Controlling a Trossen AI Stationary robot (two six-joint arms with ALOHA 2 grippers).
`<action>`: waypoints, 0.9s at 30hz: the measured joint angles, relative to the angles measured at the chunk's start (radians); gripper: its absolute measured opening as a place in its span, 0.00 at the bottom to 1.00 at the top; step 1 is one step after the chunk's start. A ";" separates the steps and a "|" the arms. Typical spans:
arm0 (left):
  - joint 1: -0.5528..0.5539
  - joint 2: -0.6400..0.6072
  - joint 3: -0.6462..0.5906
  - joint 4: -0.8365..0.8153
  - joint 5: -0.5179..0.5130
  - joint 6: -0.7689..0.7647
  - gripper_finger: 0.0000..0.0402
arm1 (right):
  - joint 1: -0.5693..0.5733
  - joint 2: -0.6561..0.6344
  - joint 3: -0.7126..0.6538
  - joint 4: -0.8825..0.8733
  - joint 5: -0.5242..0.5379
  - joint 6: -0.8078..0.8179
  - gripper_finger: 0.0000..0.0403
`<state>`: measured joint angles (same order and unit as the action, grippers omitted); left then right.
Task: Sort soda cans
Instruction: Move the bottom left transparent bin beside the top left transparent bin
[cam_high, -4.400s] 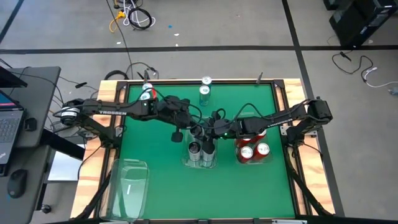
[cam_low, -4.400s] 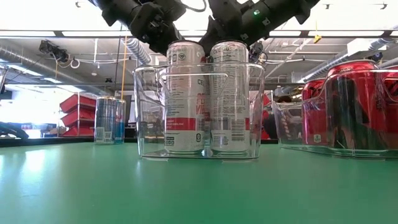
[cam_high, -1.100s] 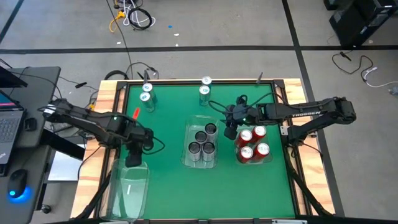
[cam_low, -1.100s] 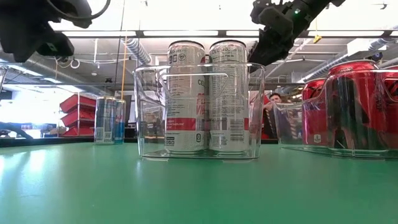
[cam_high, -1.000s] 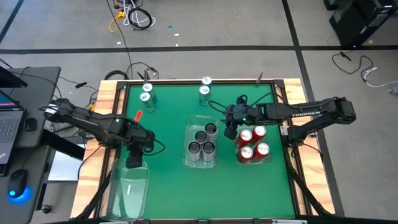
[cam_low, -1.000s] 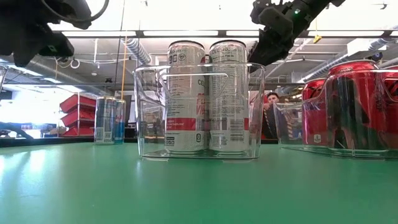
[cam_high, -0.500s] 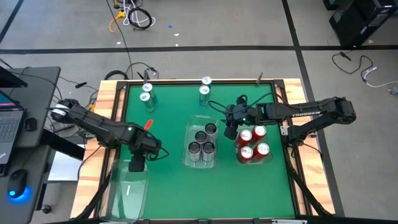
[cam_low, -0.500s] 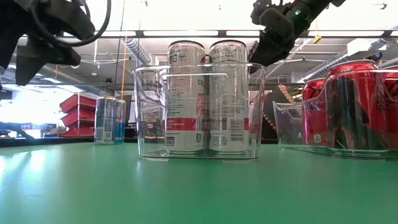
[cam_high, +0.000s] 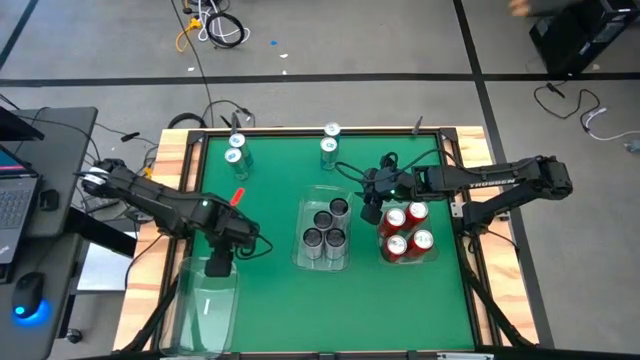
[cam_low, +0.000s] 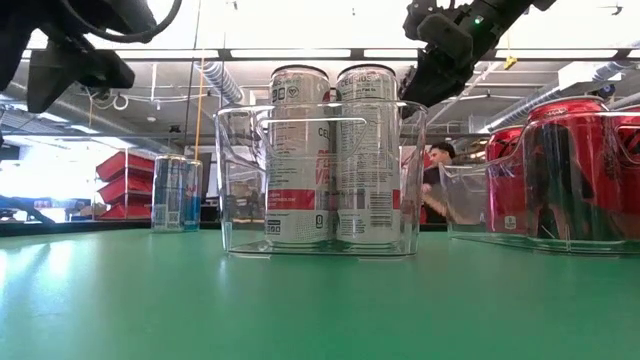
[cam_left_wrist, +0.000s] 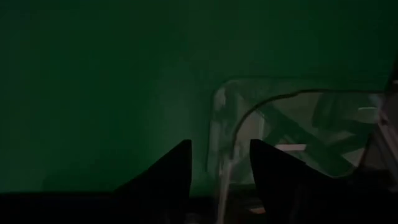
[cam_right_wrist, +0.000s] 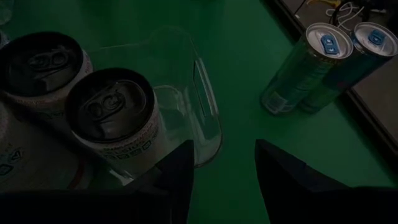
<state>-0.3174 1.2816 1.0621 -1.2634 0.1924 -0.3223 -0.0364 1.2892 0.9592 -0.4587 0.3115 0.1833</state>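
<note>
Green felt covers the table (cam_high: 270, 300). At its middle a clear plastic bin (cam_high: 325, 232) holds four grey-topped soda cans (cam_high: 323, 229); just to its right a second bin (cam_high: 408, 240) holds four red soda cans (cam_high: 407, 228). Four teal-topped cans (cam_high: 236, 156) stand along the far edge, two near the far-left corner. An empty clear bin (cam_high: 203, 305) lies at the near-left corner. The left gripper (cam_high: 217, 266) hangs over its rim, jaws apart and empty. The right gripper (cam_high: 368, 213) hovers between the two filled bins, jaws apart and empty. A laptop (cam_high: 14, 190) sits left of the table.
</note>
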 joint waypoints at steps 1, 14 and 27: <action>-0.006 0.000 -0.004 0.007 0.006 -0.002 0.41 | 0.000 0.000 0.000 0.000 0.000 0.000 0.39; -0.041 0.002 -0.150 0.116 -0.066 0.038 0.33 | 0.000 0.000 0.000 -0.004 0.000 -0.003 0.39; 0.187 0.002 -0.150 0.292 -0.491 0.315 0.02 | 0.000 0.001 0.000 -0.004 0.000 -0.010 0.39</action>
<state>-0.1302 1.2835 0.9123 -0.9711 -0.2982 -0.0076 -0.0364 1.2899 0.9592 -0.4625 0.3115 0.1731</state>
